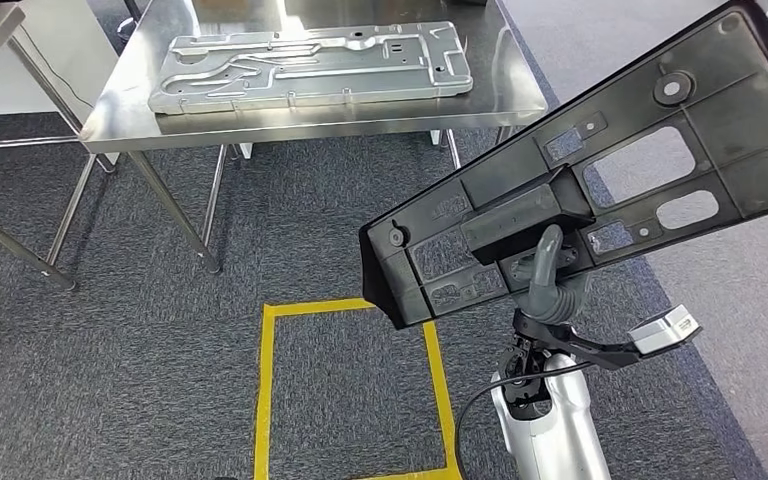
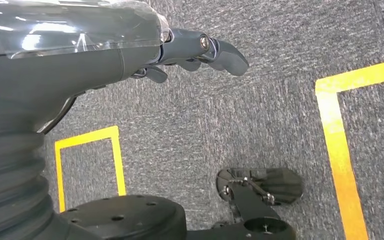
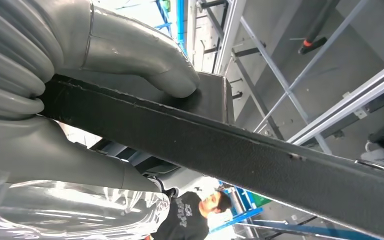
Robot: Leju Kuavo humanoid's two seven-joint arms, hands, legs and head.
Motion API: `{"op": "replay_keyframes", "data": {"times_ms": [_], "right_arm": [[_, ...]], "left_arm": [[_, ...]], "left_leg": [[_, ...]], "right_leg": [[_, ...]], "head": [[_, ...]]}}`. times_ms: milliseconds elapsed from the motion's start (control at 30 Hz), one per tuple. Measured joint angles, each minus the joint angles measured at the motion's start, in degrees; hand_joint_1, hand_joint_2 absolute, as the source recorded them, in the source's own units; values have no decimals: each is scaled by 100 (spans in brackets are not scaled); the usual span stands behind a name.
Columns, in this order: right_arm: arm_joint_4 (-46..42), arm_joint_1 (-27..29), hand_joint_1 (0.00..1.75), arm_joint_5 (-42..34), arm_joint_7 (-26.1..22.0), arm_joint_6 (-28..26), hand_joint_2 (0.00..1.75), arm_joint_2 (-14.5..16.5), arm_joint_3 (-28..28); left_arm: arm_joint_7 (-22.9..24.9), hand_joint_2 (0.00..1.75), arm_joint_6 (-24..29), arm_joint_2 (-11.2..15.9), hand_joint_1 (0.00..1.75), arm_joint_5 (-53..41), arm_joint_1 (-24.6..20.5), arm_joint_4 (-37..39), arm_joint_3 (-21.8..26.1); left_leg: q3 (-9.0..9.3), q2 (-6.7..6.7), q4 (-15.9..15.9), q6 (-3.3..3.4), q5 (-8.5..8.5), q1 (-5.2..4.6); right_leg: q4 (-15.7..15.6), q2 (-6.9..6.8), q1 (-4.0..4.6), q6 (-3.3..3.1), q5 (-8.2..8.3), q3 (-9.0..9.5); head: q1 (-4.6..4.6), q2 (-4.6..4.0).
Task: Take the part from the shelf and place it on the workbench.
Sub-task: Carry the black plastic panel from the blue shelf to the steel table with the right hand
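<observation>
A long black plastic part (image 1: pixel 600 160) with ribs and cut-outs hangs tilted in the air at the right of the head view. My right hand (image 1: pixel 552 272) grips it from below near its lower end. In the right wrist view the thumb (image 3: pixel 145 60) presses on the part's black edge (image 3: pixel 260 155). The steel workbench (image 1: pixel 500 100) stands ahead at the upper left, apart from the part. My left hand (image 2: pixel 200 50) hangs over the carpet with its fingers stretched out and nothing in them.
A silver stamped metal panel (image 1: pixel 310 65) lies on the workbench. Yellow tape (image 1: pixel 265 390) marks a square on the grey carpet before the bench. A second table's legs (image 1: pixel 10 240) stand at the far left. A person (image 3: pixel 192 215) and shelf rails (image 3: pixel 280 75) are behind.
</observation>
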Motion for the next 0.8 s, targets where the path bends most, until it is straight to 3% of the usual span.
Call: {"op": "replay_keyframes", "data": {"times_ms": [67,133,233,267,300,367,400,433,567,633,667,733,767,800], "right_arm": [[-5,5,175,1,2,-1,175,-11,1],[-3,-2,175,-1,8,-13,175,-34,2],[49,20,175,-31,23,-81,175,-82,2],[68,39,175,-49,23,-103,175,-93,2],[82,60,175,-64,12,-130,175,-101,1],[96,121,175,-91,-37,-188,175,-112,0],[102,161,175,-106,-73,-217,175,-122,0],[111,205,175,-122,-105,-236,175,-133,0],[166,311,175,-174,-221,-238,175,-157,-15],[197,314,175,-152,-246,-231,175,-157,-13],[216,317,175,-138,-250,-230,175,-157,-11],[268,327,175,-101,-249,-228,175,-158,-8],[293,333,175,-80,-246,-226,175,-158,-7],[311,337,175,-58,-239,-224,175,-160,-6]], "left_arm": [[-21,175,7,-12,0,40,-10,-1,19],[-64,175,19,-30,0,85,-20,-2,53],[-87,175,28,-48,0,95,-25,-2,109],[-79,175,29,-52,0,83,-17,-2,118],[-55,175,31,-54,0,58,-8,-2,121],[21,175,31,-50,0,-13,1,-2,120],[65,175,32,-44,0,-43,-4,-2,119],[97,175,33,-36,0,-60,-11,-2,117],[217,175,44,-9,0,-116,-35,0,97],[274,175,54,13,0,-141,-54,0,76],[296,175,57,24,0,-139,-57,0,68],[336,175,63,40,0,-119,-38,0,49],[351,175,68,43,0,-101,-21,0,40],[359,175,71,44,0,-78,-4,0,34]], "left_leg": [[119,6,-167,26,22,48],[295,23,-352,41,59,103],[420,35,-372,31,-18,112],[450,33,-350,16,-66,118],[488,29,-317,-5,-127,131],[578,19,-225,-76,-284,168],[601,12,-168,-126,-364,171],[609,6,-130,-171,-425,169],[648,19,-115,-296,-552,178],[505,67,236,-334,-699,185],[307,90,599,-342,-810,183],[-258,101,1445,-337,-1011,179],[-480,102,1684,-318,-979,173],[-604,102,1705,-286,-825,161]], "right_leg": [[-40,-13,27,32,-18,68],[264,-30,35,77,-163,-29],[1282,-41,-36,164,-467,-667],[1416,-44,-63,194,-417,-820],[1321,-48,-87,224,-245,-860],[662,-61,-127,281,237,-666],[353,-60,-123,281,385,-548],[177,-55,-114,242,433,-475],[155,-25,-72,-1,291,-425],[137,-31,-83,-77,224,-340],[133,-39,-77,-104,183,-293],[132,-46,-47,-133,90,-191],[132,-41,-28,-141,37,-126],[132,-34,-7,-145,-21,-46]], "head": [[0,0],[2,0],[2,0],[1,0],[1,0],[2,0],[2,0],[-1,0],[-11,0],[-12,0],[-12,0],[-12,0],[-12,0],[-12,0]]}}
